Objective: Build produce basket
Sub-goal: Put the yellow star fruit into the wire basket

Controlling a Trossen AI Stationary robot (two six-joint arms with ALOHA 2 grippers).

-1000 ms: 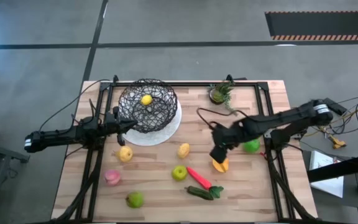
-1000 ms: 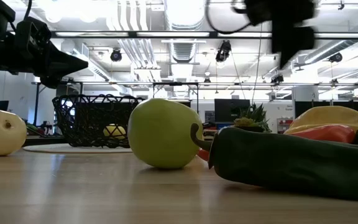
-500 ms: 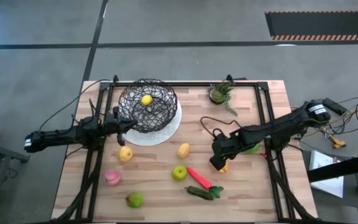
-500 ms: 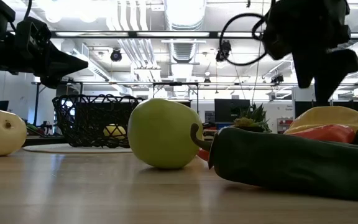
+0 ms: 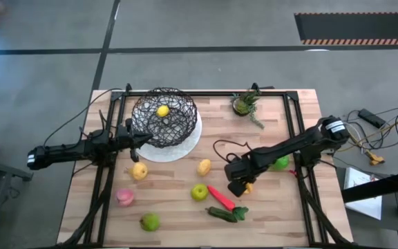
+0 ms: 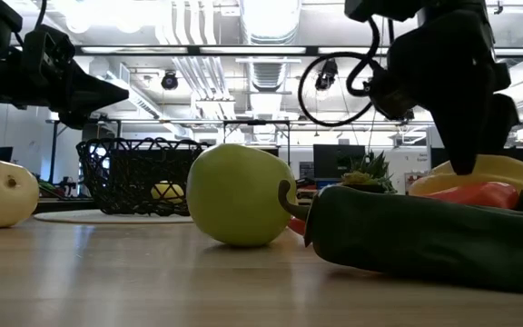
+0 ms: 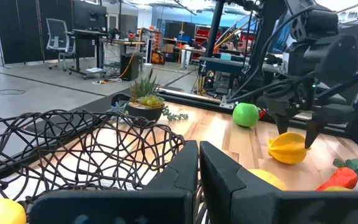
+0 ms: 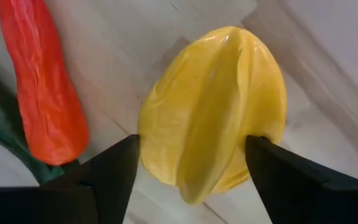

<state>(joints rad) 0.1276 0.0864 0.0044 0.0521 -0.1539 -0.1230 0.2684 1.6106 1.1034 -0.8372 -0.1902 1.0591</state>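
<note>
Dark green cucumber (image 5: 222,214) and red pepper (image 5: 221,198) nearest, right gripper (image 8: 191,163) spread around the yellow star-shaped fruit (image 8: 213,112) lying on the table (image 5: 275,207) right of them, left gripper (image 5: 138,140) pressed together beside the black wire basket (image 5: 164,116) far left, lemon (image 5: 162,111) inside

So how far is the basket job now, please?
Done: one lemon lies in the basket. In hand: the right gripper has its fingers either side of the yellow-orange fruit on the table. Left: the other produce there, like the red pepper. The left gripper waits beside the basket.
</note>
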